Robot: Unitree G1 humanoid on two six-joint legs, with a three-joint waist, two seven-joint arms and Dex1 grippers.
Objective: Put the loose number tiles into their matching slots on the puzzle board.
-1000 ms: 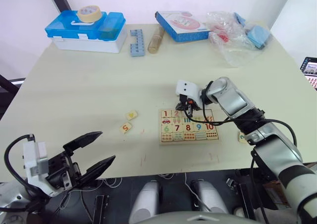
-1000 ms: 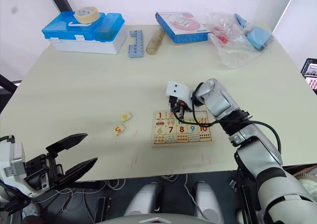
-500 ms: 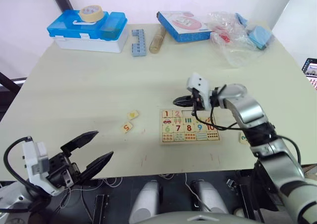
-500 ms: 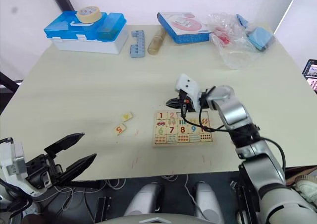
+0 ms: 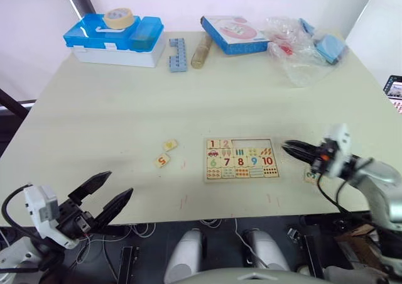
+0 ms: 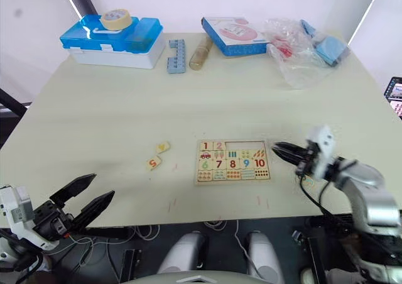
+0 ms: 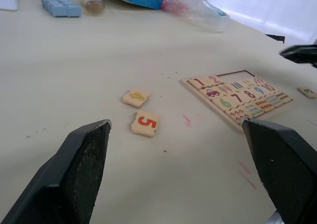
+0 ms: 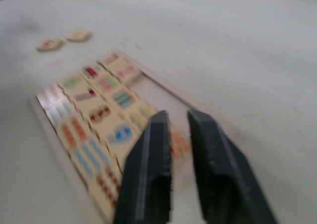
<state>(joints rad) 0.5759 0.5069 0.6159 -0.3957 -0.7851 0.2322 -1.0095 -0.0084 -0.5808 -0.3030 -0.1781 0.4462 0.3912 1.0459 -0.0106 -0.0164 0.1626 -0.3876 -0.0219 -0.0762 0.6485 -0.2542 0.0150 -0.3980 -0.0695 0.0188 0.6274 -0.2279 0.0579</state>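
The light is bright and even over the table (image 5: 113,108), with only soft, weak shadows. A strong white glare comes from behind the far right corner of the table. The puzzle board (image 8: 99,120) is blurred in the right wrist view. The left wrist view is sharp nearby.

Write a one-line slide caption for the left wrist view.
Open left tool low over the table, facing the loose 5 tile, a yellow-marked tile and the puzzle board.
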